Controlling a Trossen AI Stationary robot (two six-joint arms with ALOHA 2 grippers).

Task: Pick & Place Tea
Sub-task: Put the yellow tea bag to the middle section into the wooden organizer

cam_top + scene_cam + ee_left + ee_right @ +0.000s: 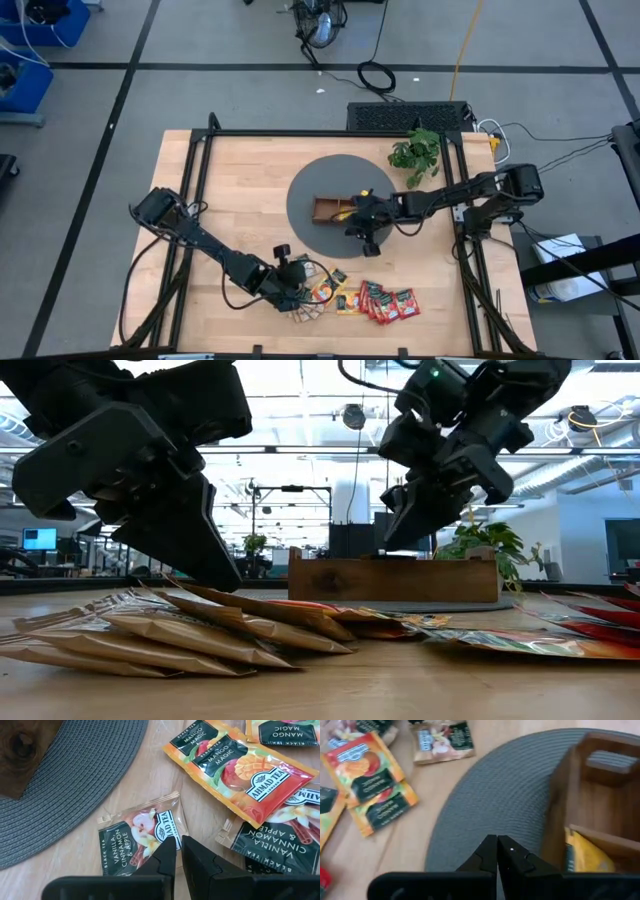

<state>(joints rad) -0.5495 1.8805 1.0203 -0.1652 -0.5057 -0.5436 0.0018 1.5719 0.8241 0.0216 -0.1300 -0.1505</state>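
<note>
Tea sachets lie flat on the wooden table near its front edge: orange mango ones (240,765), vanilla-cinnamon ones (135,837) and a red row (385,302). My left gripper (178,845) is down among them, shut and empty just over the edge of one vanilla-cinnamon sachet. The brown wooden tray (330,208) stands on a round grey mat (315,175), with a yellow sachet (585,852) in one compartment. My right gripper (497,842) hangs shut and empty above the mat, just in front of the tray. My left gripper holds nothing between the two fingertips, which stand almost together. The fingers slant down from the table's left. The sachet lies flat on the table.
A green potted plant (417,152) stands at the back right, beyond the mat. More tan-backed sachets (200,630) are fanned out at the front edge. A black frame (300,133) runs around the table.
</note>
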